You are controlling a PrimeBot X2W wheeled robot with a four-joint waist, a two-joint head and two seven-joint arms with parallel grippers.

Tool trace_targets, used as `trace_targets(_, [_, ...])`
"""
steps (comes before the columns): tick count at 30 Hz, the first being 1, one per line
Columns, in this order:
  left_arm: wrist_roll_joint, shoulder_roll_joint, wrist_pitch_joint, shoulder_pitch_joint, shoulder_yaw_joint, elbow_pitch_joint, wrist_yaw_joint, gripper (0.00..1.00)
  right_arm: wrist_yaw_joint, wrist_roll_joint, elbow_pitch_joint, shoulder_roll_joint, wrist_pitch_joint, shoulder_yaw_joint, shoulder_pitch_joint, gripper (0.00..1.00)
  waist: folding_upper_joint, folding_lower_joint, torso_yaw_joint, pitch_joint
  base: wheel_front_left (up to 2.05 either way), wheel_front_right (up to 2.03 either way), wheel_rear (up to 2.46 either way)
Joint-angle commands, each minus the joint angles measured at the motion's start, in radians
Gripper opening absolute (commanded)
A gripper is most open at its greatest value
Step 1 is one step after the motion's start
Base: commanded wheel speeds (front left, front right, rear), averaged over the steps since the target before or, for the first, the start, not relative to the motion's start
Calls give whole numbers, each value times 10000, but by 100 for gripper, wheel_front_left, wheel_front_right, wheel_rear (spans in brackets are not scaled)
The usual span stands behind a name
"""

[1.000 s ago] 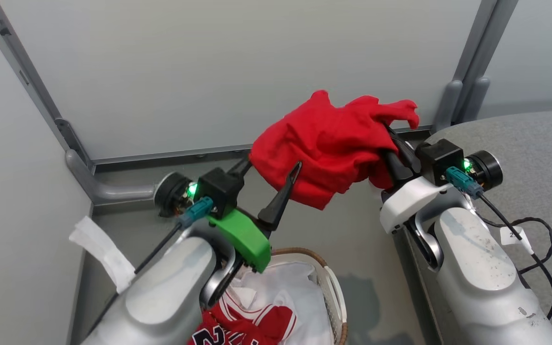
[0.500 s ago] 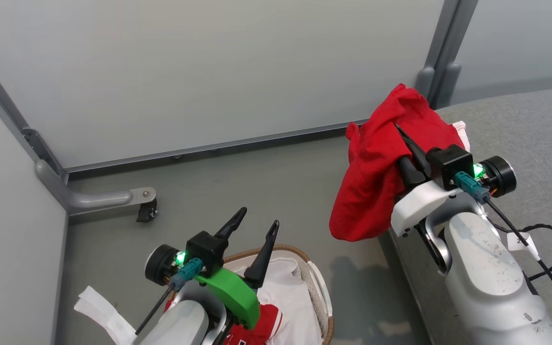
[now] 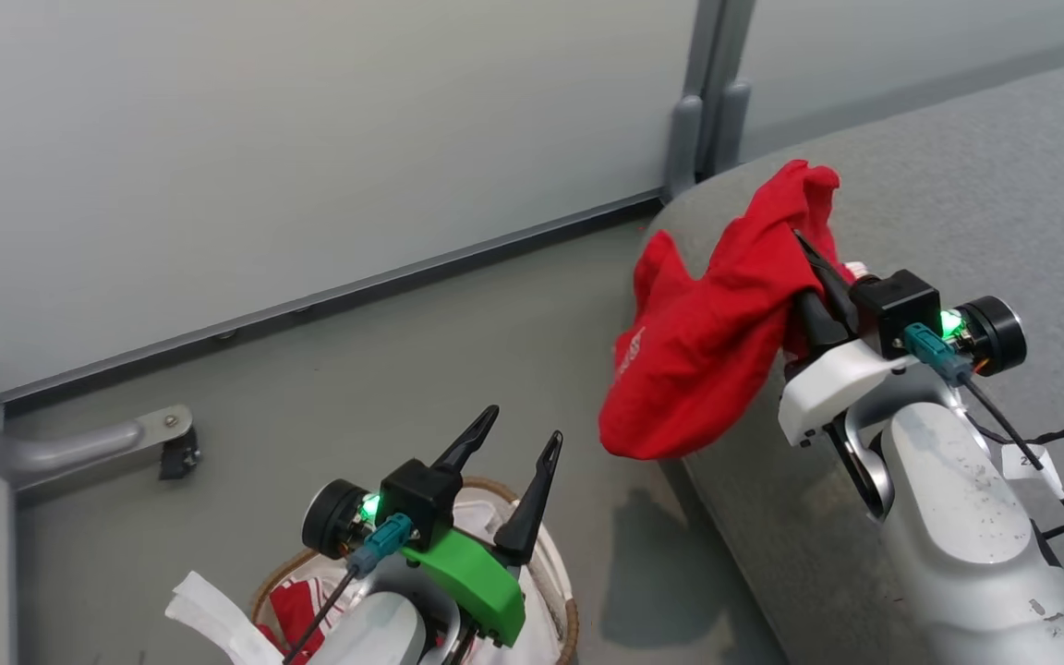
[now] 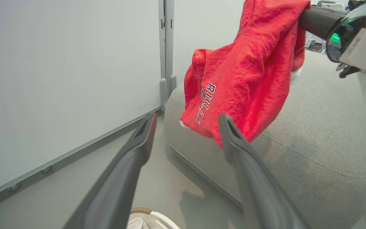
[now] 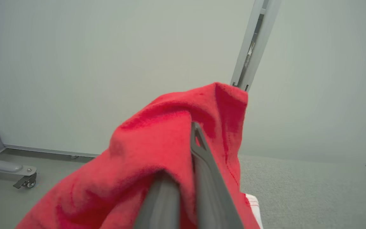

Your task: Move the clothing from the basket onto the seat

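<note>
In the head view, the right gripper (image 3: 804, 249) is clamped on a red garment (image 3: 707, 342), its two fingers pressed together with cloth bunched around them. The garment hangs over the rounded near edge of the seat (image 3: 957, 166), its lower folds dangling past that edge toward the floor (image 3: 384, 369), so it is above the seat but not yet laid on it. The left gripper (image 3: 525, 423) stands spread wide and empty over the basket (image 3: 562, 591), which sits on the floor well to the left of the seat. Red-and-white pieces (image 3: 296, 605) lie in the basket, so more clothing is left to move. In the left wrist view, the garment droops in front of the seat's curved end, black-and-white lettering showing on it. Whether its hem touches the upholstery I cannot tell. The seat's top beside it looks bare. In the right wrist view, the closed fingers pinch the red cloth, a bit of white trim (image 5: 253, 203) sits just above the seat, and the release is yet to come. By my reading the task is in an early stage, with this carry nearly complete.
</note>
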Motion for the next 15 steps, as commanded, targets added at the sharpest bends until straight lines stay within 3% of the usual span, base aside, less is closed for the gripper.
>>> trace_targets(1, [77, -22, 5, 21, 9, -39, -21, 100, -14, -3, -61, -83, -21, -80, -55, 0, -1, 0, -1165, 399, 0, 0, 0])
trace_targets(9, [257, -32, 5, -354, -135, -64, -22, 100, -14, -46, -77, -305, -21, -415, -157, 0, -1, 0, -2253, 1003, 0, 0, 0])
trace_targets(15, [382, 160, 5, -711, -333, -118, -23, 100, -14, 56, -76, -649, -21, -846, -552, 0, -1, 0, -2287, 1730, 0, 0, 0])
